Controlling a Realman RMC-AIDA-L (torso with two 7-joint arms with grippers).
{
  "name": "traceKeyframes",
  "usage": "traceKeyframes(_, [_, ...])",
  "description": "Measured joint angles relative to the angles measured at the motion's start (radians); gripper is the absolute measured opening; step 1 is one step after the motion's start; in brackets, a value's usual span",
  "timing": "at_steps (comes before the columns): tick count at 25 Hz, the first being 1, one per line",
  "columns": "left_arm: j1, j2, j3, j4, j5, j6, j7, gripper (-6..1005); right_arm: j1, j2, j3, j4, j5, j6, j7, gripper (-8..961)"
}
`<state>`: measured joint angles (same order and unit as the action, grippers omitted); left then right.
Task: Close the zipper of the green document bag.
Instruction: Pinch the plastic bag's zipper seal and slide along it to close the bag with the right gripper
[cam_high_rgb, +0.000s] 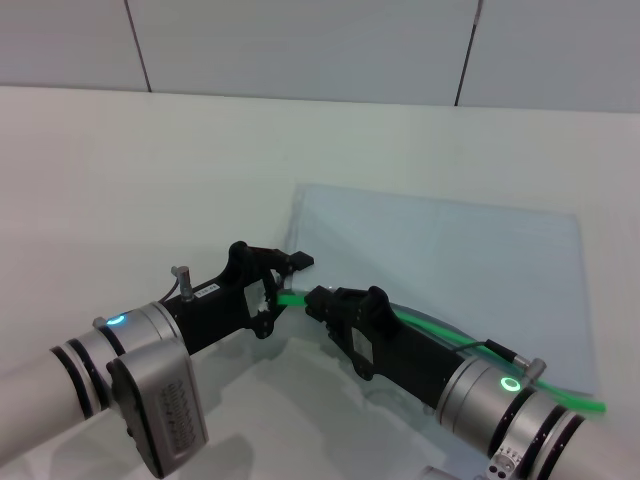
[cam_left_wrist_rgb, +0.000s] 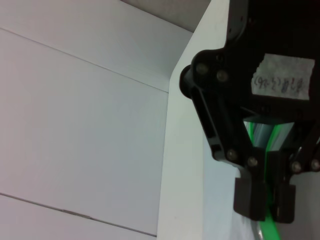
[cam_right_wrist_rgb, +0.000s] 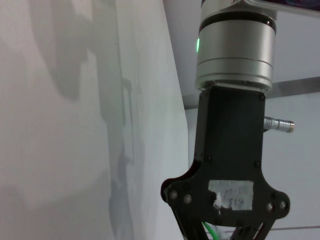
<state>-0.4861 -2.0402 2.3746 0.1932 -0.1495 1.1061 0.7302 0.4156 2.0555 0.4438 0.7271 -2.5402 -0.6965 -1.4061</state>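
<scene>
Green document bag (cam_high_rgb: 450, 270) is lying flat on the white table (cam_high_rgb: 150, 170), off to the robot's right of centre — it's really a see-through pale blue-grey pouch, and only its near long edge is bright green. That edge is the zipper (cam_high_rgb: 440, 325), a thin green strip running from the bag's near-left corner back toward the right arm and out past its wrist.

Both arms are crowded at that near-left end. The left gripper (cam_high_rgb: 285, 275) comes in from the left, and the green strip ends right between its black fingers (cam_left_wrist_rgb: 250, 197). In the left wrist view the two finger pads sit close together with the green strip pinched between them, so it looks clamped on the zipper end.

The right gripper (cam_high_rgb: 318, 298) comes in from the lower right, lying along the zipper line, with its tip just beside the left one — nearly touching. Whether its fingers are open or closed on anything, I can't tell; its tip is a dark lump in the head view, and the right wrist view mostly shows the right arm's own black body (cam_right_wrist_rgb: 230, 165) and silver wrist.
</scene>
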Motion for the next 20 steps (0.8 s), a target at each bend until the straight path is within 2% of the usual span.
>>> traceKeyframes(7, [0.000, 0.000, 0.000, 0.000, 0.001, 0.001, 0.000, 52, -0.001, 0.000, 0.001, -0.002, 0.000, -0.014, -0.002, 81])
traceKeyframes(20, [0.001, 0.000, 0.000, 0.000, -0.001, 0.002, 0.000, 52, -0.024, 0.000, 0.007, -0.001, 0.010, -0.038, -0.033, 88])
